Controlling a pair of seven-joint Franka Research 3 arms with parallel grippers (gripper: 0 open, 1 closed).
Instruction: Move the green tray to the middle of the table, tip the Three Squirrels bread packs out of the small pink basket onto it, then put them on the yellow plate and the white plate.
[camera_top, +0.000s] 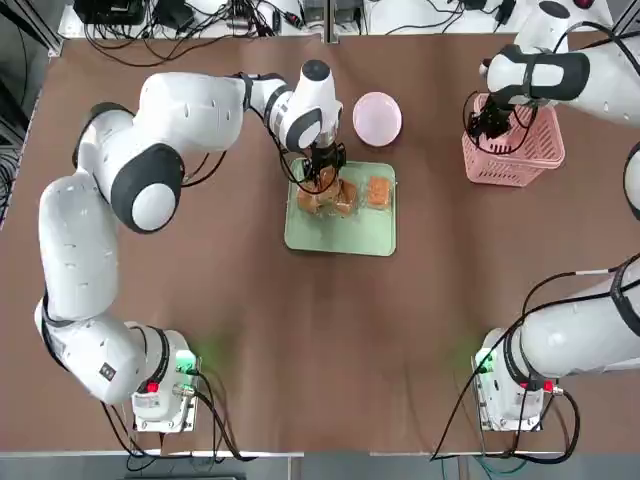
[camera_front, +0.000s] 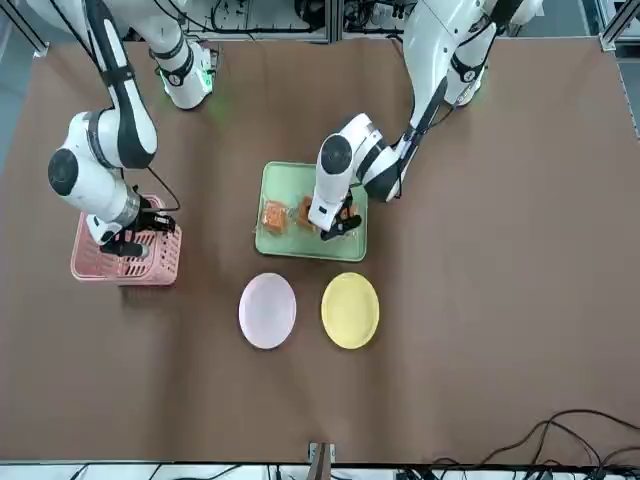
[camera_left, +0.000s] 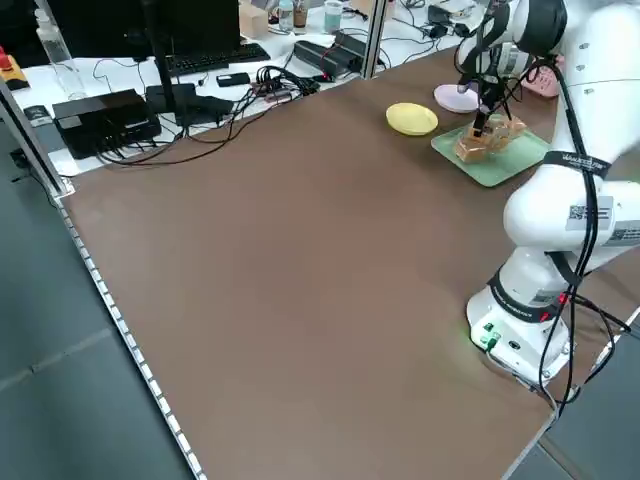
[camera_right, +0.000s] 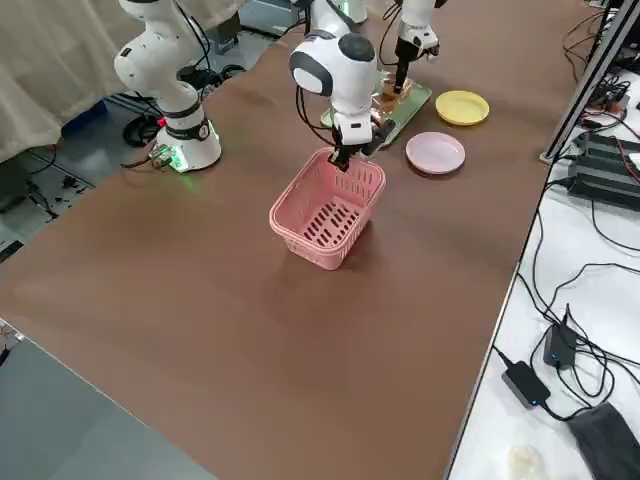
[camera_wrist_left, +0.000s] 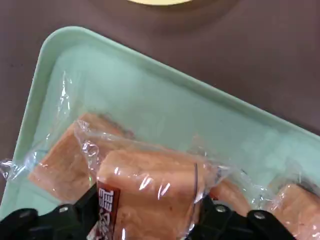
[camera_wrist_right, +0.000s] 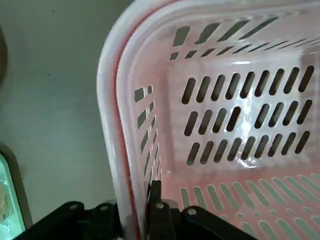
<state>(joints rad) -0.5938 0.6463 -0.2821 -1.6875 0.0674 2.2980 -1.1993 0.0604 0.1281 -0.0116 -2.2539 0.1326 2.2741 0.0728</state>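
**Legible markings: almost none**

Bread pack (camera_wrist_left: 150, 195), clear wrapper, lying on the green tray (camera_wrist_left: 165, 105): a dark red label strip at one end carries white printed characters, cut off by the frame edge in the left wrist view and not readable as words.

Left arm lower link (camera_left: 583, 213): small square code sticker with a line of print beside it, too small to read.

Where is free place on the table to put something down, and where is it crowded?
Both plates are bare: the yellow plate and the white plate. The brown table is bare between the tray and the arm bases, and between tray and basket. The tray's far end is crowded with bread packs and the left gripper.
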